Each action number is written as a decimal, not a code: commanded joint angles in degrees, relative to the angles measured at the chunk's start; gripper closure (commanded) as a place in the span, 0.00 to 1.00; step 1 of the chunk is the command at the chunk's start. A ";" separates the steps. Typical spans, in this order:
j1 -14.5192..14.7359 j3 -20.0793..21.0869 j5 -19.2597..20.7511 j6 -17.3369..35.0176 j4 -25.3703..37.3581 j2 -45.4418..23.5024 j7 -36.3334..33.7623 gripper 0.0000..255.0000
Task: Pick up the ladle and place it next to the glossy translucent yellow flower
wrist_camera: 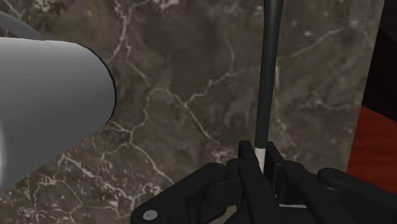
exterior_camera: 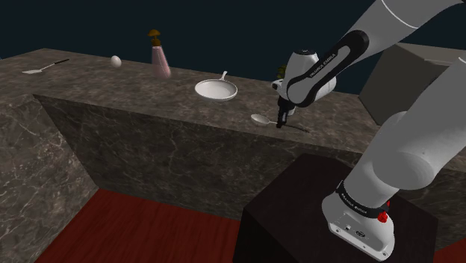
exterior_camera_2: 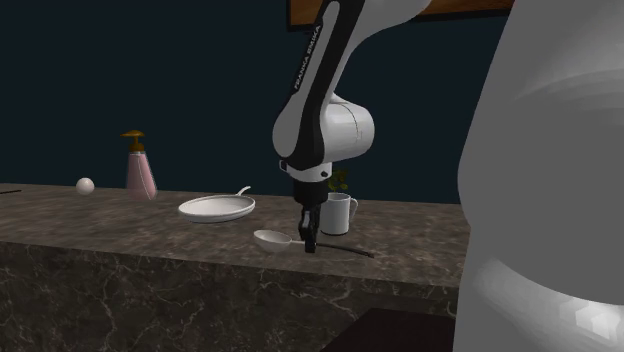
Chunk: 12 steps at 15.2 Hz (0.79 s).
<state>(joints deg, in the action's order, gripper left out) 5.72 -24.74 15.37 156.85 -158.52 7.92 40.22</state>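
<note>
Shoulder view, left to right: pale ball (exterior_camera: 116, 61), pink bottle (exterior_camera: 160, 61), white pan (exterior_camera: 216, 90), then the ladle (exterior_camera: 259, 118), lying on the dark marble counter (exterior_camera: 149, 97) near its front edge. Ladle: pale rounded bowl facing the pan; thin handle, pale by the bowl, black further out. Gripper (exterior_camera: 281, 123) points down just behind the bowl. Wrist view: fingers (wrist_camera: 245, 153) clamped on the handle.

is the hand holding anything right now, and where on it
The hand clasps the ladle by its handle, where the pale stem meets the black grip.
</note>
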 commanded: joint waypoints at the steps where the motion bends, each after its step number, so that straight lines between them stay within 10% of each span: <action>1: -0.30 0.20 0.67 -1.91 0.08 1.85 -0.35 1.00; 12: -1.21 1.92 1.89 -13.64 2.34 11.45 -1.01 1.00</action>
<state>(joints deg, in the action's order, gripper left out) 4.63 -22.96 17.19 144.36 -156.41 18.47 39.18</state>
